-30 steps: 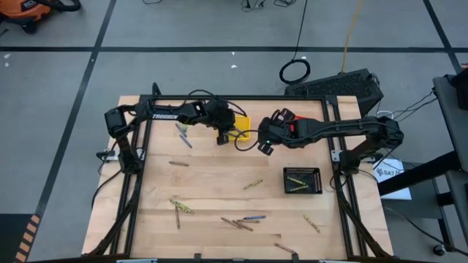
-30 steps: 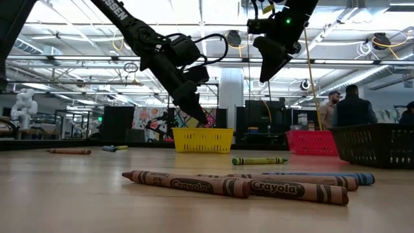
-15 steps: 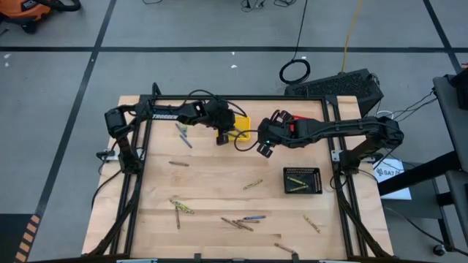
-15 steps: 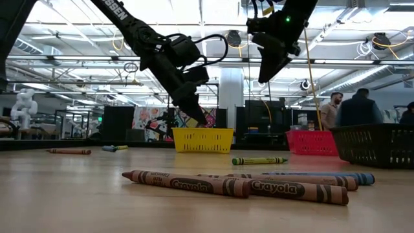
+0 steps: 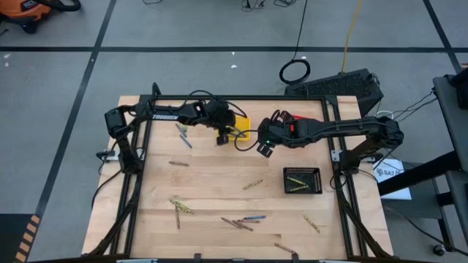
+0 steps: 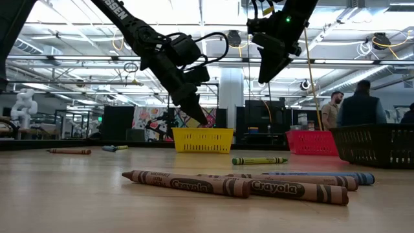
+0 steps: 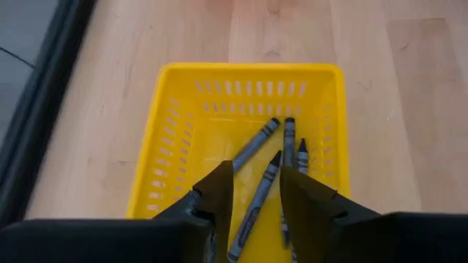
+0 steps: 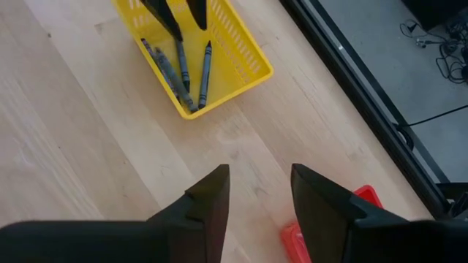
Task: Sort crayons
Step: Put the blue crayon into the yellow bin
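My left gripper hangs open over the yellow mesh basket, fingers pointing down into it, touching nothing that shows. Several blue-grey crayons lie on the basket's floor; one shows in the gap between the fingers. My right gripper is open and empty above bare wood, between the yellow basket and the red basket. Loose crayons lie on the table: blue-grey ones at the far left, and brown and olive ones toward the near edge.
A black mesh basket on the right holds yellow-olive crayons. The red basket stands at the far edge, behind my right arm. Brown crayons lie close to the low camera. People stand in the room beyond the table.
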`<control>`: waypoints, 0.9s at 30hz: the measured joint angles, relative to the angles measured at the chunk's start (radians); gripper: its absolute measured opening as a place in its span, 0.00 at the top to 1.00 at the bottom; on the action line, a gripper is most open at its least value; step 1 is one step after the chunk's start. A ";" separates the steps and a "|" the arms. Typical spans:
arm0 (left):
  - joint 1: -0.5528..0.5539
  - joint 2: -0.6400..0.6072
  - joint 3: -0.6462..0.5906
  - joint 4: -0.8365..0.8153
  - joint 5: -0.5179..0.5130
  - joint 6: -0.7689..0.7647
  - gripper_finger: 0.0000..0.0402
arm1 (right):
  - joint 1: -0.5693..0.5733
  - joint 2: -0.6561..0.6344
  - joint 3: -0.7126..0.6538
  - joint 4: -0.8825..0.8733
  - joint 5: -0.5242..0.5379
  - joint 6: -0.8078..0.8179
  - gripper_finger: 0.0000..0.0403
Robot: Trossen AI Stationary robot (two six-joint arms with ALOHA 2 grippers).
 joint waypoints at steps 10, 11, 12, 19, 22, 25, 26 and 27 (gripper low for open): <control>-0.002 -0.068 0.008 -0.069 -0.022 -0.002 0.71 | 0.000 0.000 0.000 0.010 0.000 -0.074 0.68; -0.002 -0.088 0.008 -0.098 -0.026 -0.001 0.71 | 0.000 0.000 0.000 0.010 0.000 -0.077 0.68; -0.005 -0.107 0.008 -0.116 -0.034 -0.001 0.71 | 0.000 0.000 0.000 0.009 0.000 -0.078 0.68; -0.006 -0.282 0.010 -0.332 -0.050 0.001 0.71 | 0.000 0.000 0.000 0.003 0.000 -0.079 0.68; -0.006 -0.349 0.010 -0.457 -0.056 -0.003 0.71 | 0.000 0.000 0.000 0.002 -0.001 -0.079 0.68; -0.006 -0.397 0.010 -0.539 -0.063 -0.053 0.71 | 0.000 0.000 0.000 0.001 -0.001 -0.079 0.68; -0.006 -0.408 0.009 -0.562 -0.064 -0.071 0.71 | 0.000 0.000 0.000 0.001 0.000 -0.079 0.68; -0.006 -0.416 0.009 -0.583 -0.064 -0.080 0.71 | 0.000 0.000 0.000 0.001 -0.001 -0.079 0.68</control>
